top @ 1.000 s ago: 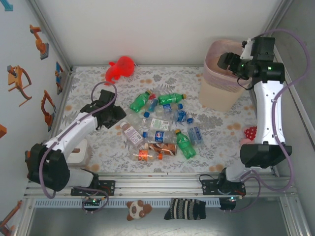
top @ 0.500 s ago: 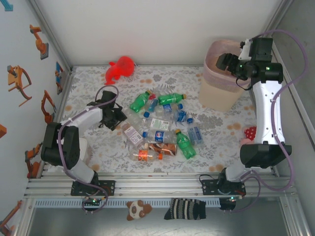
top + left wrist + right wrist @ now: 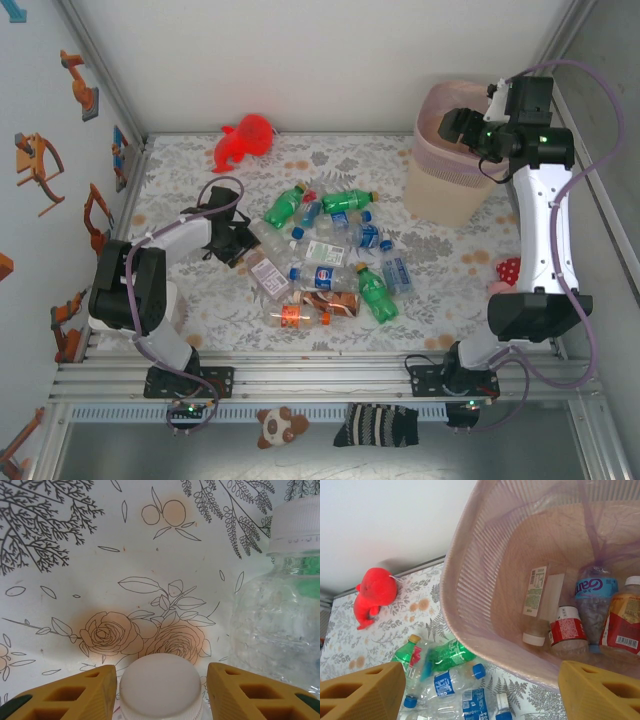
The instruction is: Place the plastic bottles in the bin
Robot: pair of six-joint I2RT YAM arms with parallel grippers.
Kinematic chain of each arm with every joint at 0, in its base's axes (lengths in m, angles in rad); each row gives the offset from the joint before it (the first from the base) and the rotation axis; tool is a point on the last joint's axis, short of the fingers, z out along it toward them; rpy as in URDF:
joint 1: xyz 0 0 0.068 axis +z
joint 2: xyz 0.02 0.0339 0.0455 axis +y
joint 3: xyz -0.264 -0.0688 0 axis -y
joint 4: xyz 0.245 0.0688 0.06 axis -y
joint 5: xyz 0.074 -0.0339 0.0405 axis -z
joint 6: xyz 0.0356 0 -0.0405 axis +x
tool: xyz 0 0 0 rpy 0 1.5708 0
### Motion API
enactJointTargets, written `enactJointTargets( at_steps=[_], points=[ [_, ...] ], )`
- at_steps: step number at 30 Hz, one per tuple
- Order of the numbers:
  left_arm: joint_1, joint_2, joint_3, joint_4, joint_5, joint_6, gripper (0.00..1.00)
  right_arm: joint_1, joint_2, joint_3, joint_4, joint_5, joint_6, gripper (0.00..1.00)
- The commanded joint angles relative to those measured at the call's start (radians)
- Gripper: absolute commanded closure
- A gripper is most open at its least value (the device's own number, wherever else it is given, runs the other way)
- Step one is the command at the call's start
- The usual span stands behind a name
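Mesh and a pinkish rim band mark the tall, tapered beige-pink bin, which stands directly beneath the right gripper. That gripper's jaws hang spread wide over the opening with nothing between them. Below those jaws, on the bin's floor, lie four bottles: a clear one with a white printed label, one with a blue label, one with a red label, and one with an orange-red label cut off at the frame's edge. The other plastic bottles lie in a loose heap on the flowered tablecloth, just ahead of the left gripper. Green ones are mixed with clear ones bearing blue, white and orange labels. They overlap so much that a sure count is hard. Just right of the left jaws is a clear bottle, its far side cut off by the frame. Between those jaws sits a white cap, with the yellow fingers close on either side. Its bottle is hidden below the frame, and it cannot be told whether the pads press the cap or only flank it. A red plush toy lies well beyond the left jaws by the far wall, apart from the heap. A small red spotted item beside the right arm is too small to identify.
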Motion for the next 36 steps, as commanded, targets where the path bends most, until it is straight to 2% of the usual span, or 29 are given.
enactJointTargets(
  at_steps=[1,9,19,29,36],
  points=[
    [0.006,-0.013,-0.018,-0.017,-0.004,-0.001,0.49,0.012,-0.040,-0.005,0.005,0.008,-0.001,0.21],
    [0.007,0.023,-0.030,0.005,0.001,-0.011,0.50,0.013,-0.044,-0.004,0.003,0.009,-0.006,0.21],
    [0.013,0.003,-0.029,-0.002,-0.019,-0.014,0.58,0.015,-0.054,-0.005,-0.002,0.018,-0.012,0.21],
    [0.028,-0.161,0.001,-0.133,-0.125,0.049,0.61,0.015,-0.082,-0.002,0.000,0.021,-0.011,0.21],
    [0.033,-0.298,0.046,-0.208,-0.179,0.140,0.61,0.022,-0.107,-0.014,0.013,0.002,-0.006,0.21]
  ],
)
